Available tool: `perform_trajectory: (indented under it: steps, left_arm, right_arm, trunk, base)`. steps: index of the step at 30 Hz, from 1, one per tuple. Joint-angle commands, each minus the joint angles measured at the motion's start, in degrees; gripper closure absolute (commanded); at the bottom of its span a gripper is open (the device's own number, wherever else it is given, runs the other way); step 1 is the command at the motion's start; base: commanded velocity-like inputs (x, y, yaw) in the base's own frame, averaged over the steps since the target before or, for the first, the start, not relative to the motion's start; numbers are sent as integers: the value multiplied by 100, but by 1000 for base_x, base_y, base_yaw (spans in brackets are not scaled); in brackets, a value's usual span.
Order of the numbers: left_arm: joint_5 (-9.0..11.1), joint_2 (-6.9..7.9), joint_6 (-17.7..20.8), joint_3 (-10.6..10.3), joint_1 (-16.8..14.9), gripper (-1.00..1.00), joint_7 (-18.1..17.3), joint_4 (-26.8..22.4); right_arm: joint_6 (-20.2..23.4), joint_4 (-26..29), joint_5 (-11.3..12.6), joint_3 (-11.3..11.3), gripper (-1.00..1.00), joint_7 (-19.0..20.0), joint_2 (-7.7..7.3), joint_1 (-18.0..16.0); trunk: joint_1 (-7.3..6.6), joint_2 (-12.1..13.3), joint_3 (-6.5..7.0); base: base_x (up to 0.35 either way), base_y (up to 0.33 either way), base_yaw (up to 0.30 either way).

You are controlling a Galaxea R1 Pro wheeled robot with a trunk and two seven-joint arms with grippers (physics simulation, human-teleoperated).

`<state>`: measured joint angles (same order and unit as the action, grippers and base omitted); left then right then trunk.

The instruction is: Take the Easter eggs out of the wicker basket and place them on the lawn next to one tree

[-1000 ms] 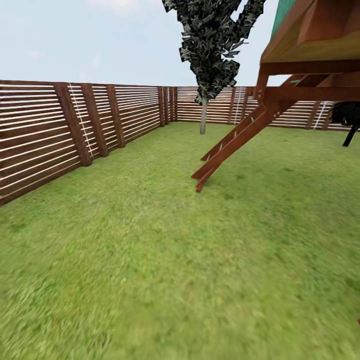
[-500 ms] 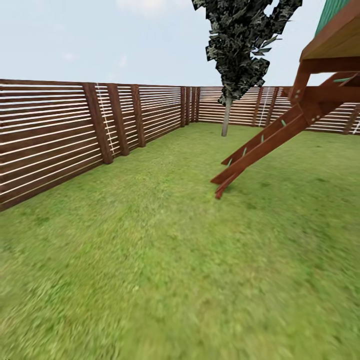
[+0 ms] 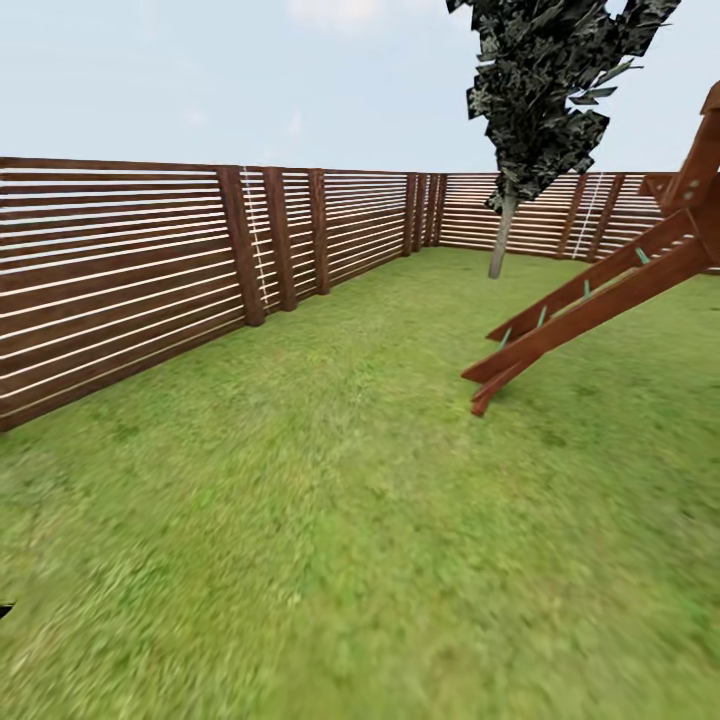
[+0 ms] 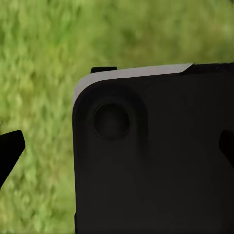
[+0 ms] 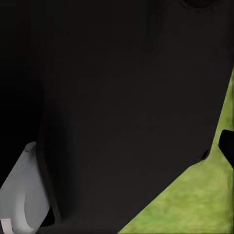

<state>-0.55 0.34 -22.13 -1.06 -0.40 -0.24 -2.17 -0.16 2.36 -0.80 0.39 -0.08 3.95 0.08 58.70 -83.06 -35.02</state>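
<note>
Across the head view, blurry green lawn (image 3: 330,520) beside slatted fence (image 3: 120,270); hand state impossible to tell.

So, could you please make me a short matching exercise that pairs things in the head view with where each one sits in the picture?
Things:
1. slatted wooden fence
2. tree
3. wooden ladder
4. lawn

Places:
A. slanting down to the grass at the right
B. across the whole lower part
C. along the left side and the far end
D. by the far fence, top right, dark foliage on a pale trunk

Pairs: 1-C, 2-D, 3-A, 4-B
</note>
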Motion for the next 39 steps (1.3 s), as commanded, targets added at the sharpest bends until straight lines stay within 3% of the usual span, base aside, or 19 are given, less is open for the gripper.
perform_trajectory:
  steps: [1, 39]
  left_arm:
    - [-5, 1, -19, -9, -4, -100, -2, 6]
    - [-5, 1, -19, -9, -4, -100, -2, 6]
  right_arm:
    - [-2, 6, -8, 3, -100, -1, 0, 1]
    - [-2, 9, -3, -1, -100, -1, 0, 1]
  trunk:
    - [3, -2, -5]
    - [3, -2, -5]
  base:
    - [304, 0, 173]
    - [304, 0, 19]
